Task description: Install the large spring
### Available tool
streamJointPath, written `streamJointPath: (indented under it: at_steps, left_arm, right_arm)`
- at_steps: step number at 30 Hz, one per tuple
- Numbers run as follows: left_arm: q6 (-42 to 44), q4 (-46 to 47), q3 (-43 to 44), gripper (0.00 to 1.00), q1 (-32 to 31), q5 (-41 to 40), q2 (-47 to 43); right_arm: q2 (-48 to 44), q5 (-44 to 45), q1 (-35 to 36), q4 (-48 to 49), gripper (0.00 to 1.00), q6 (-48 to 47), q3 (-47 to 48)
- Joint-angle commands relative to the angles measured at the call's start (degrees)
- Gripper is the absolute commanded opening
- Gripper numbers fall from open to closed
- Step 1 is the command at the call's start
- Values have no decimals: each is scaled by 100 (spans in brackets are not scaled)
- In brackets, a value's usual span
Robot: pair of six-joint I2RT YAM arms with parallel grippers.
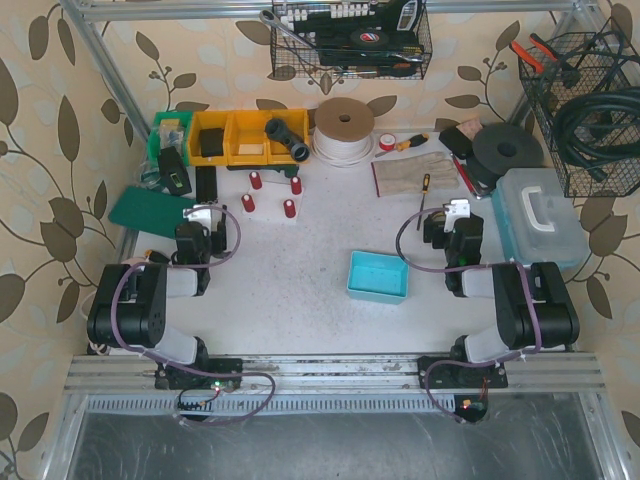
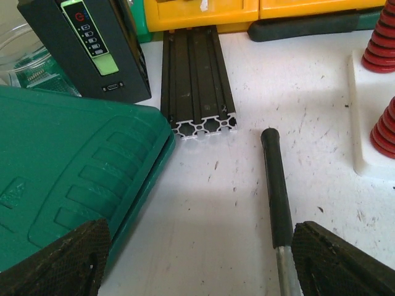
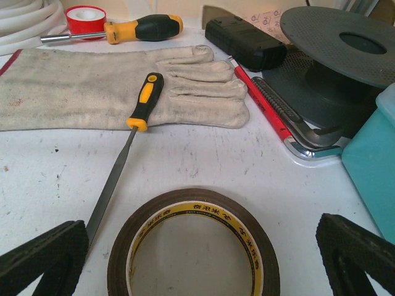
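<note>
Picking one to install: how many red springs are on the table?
4, clustered in front of the yellow bins: back-left spring, back-right spring, front-left spring, front-right spring. More could be hidden inside the bins.

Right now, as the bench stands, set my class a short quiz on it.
1. True or false: there are four red springs.
2. What shows between the fingers of the right gripper? A tape roll, B spring, C cup.
3. Fill in: the handle of the file rests on the ____.
Key: 1 true; 2 A; 3 glove.
</note>
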Motion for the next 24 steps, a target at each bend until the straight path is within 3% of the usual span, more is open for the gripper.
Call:
streamJointPath:
  at_steps: [1,24]
  left_arm:
    - [-174,-17,121,83,73,-117,9]
    - [-172,-3,117,83,80,-109,-11]
  right_arm:
    - [53,-29,-9,159,100,78,73]
    - [51,-33,-1,171,100,77,64]
